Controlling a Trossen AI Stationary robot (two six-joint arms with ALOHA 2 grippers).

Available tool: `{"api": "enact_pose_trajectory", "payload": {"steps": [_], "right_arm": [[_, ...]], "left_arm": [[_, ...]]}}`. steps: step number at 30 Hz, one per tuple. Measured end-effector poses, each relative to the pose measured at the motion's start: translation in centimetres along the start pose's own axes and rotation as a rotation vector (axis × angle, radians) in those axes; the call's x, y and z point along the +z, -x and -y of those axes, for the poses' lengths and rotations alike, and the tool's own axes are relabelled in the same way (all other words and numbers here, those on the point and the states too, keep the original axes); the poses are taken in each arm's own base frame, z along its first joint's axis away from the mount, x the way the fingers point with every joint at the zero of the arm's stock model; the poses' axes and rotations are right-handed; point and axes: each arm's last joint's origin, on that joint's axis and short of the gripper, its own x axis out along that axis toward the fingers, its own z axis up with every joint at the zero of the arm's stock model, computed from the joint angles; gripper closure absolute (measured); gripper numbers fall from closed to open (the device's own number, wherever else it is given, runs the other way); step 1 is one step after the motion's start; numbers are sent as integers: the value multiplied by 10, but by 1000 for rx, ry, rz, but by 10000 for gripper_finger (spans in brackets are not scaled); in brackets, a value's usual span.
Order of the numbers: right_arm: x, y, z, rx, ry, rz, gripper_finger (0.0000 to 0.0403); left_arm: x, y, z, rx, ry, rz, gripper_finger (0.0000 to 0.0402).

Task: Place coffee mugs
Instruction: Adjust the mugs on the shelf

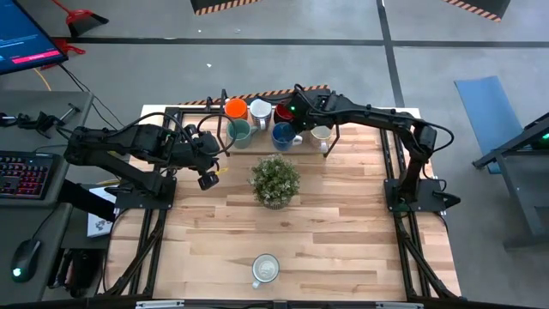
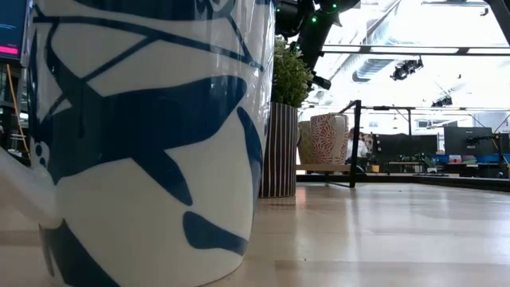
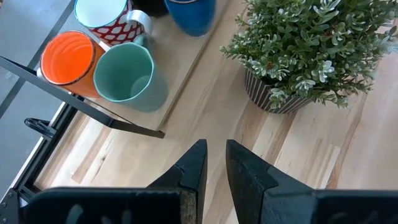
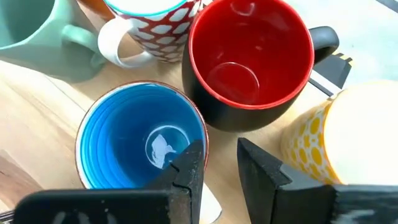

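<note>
Six mugs stand in a cluster at the table's far edge: orange, white with red pattern, dark red, teal-green, blue and cream with yellow pattern. A white mug with blue pattern stands alone near the near edge and fills the low view. My right gripper hangs over the cluster, narrowly open, between the blue mug and the dark red mug. My left gripper, narrowly open, hovers left of the plant, near the teal-green mug. My right gripper comes from above, pointing down. One finger shows over the blue mug's rim on the side toward the dark red mug, and the other finger stands outside it. Whether either finger touches the rim I cannot tell.
A leafy potted plant in a striped pot stands mid-table, close to my left gripper. The clustered mugs sit on a raised wooden board inside a thin black frame. Bare wood lies between the plant and the lone mug.
</note>
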Motion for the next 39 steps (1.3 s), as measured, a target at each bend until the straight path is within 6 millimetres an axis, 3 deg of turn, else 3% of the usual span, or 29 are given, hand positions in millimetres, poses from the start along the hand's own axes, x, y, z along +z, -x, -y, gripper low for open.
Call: {"api": "enact_pose_trajectory", "payload": {"steps": [11, 21, 31, 39], "right_arm": [[-14, 3, -1, -114, -12, -81, 327], [-21, 13, -10, -229, 41, -23, 328], [-31, 34, 8, -300, -1, -130, 328], [-34, 28, 13, -296, -10, -176, 328]], "left_arm": [[0, 0, 0, 0, -1, 0, 353], [0, 0, 0, 0, -1, 0, 353], [0, 0, 0, 3, -1, 1, 353], [0, 0, 0, 6, 0, 3, 353]]}}
